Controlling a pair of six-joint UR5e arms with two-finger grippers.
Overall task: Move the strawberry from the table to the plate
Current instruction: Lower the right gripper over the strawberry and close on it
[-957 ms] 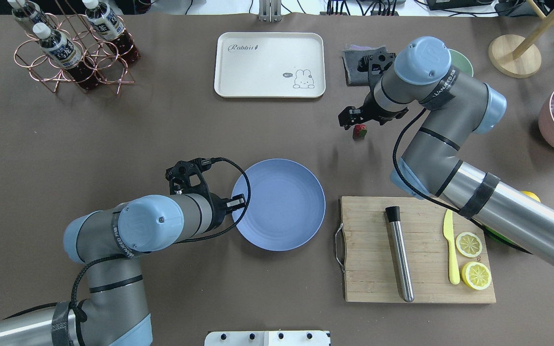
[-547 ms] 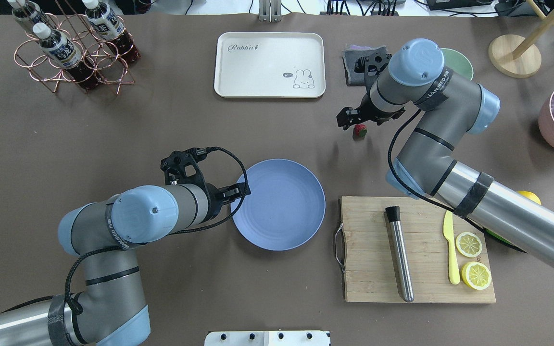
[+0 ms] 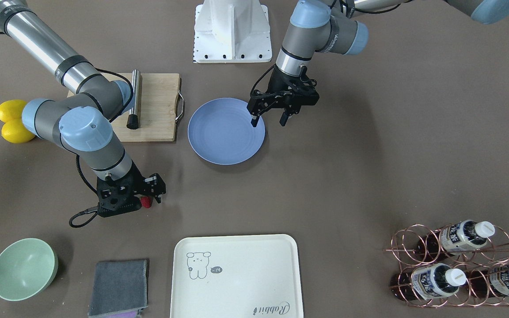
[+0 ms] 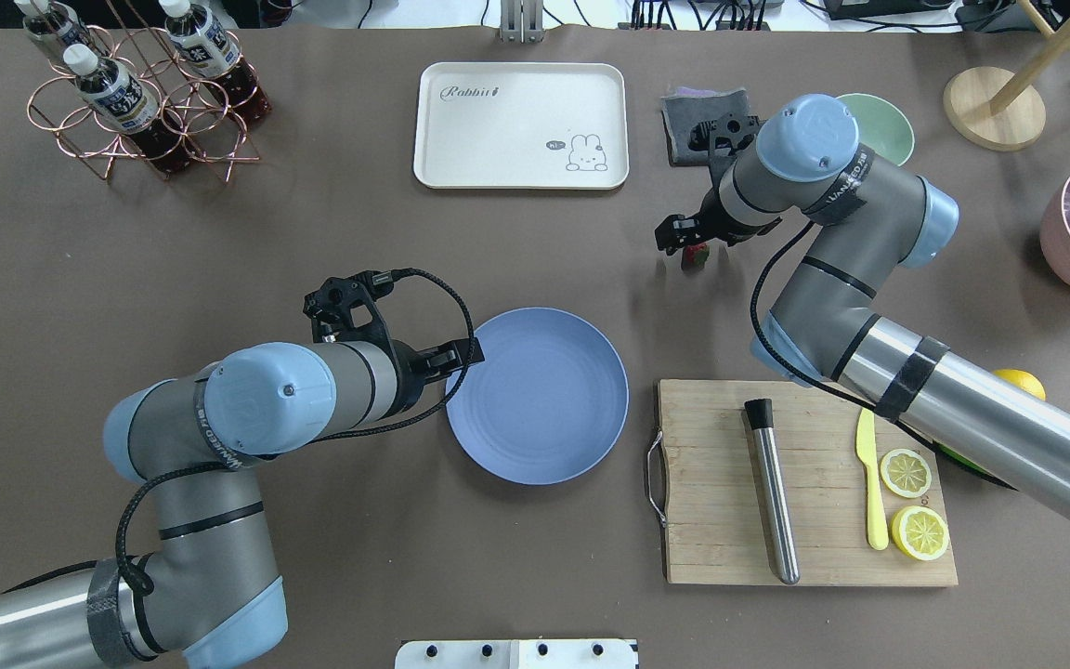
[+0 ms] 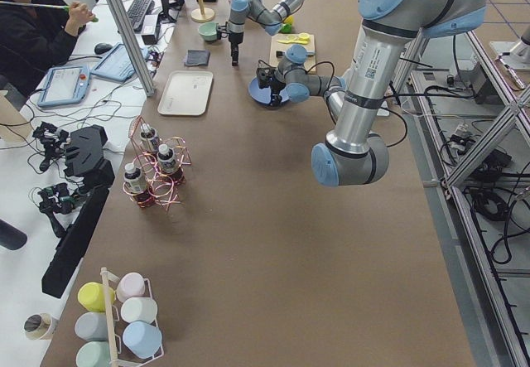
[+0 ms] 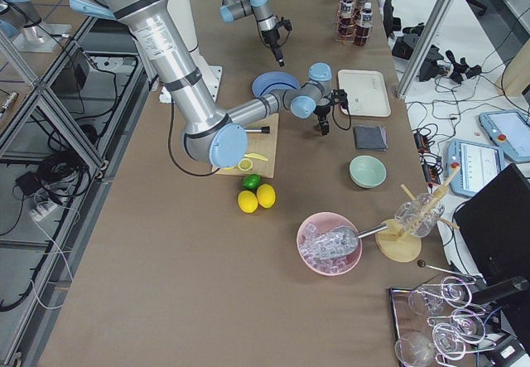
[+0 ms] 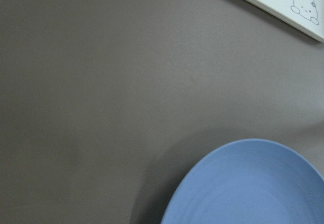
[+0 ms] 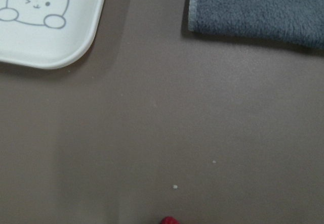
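Strawberry [image 3: 147, 202] half hidden under my right pincer [image 3: 152, 198] on the table [image 3: 369, 154]; it is open, not gripping. My left pincer [image 3: 268, 120] hangs wide over the edge of the plate [image 3: 219, 141].

matt blue plate [image 4: 544, 400], wooden board [image 4: 804, 483] (visible grain), fuzzy grey cloth [image 8: 258, 9].

In the left side view, your white desk [image 5: 25, 176] runs beside the table [image 5: 248, 243] at nine o'clock, with a keyboard [image 5: 138, 9] at eleven and loose cables [image 5: 91, 125]. A metal post [image 5: 126, 31] stands at its edge. At three o'clock you see grey tiled floor [image 5: 505, 317] under frame rails [image 5: 493, 137].
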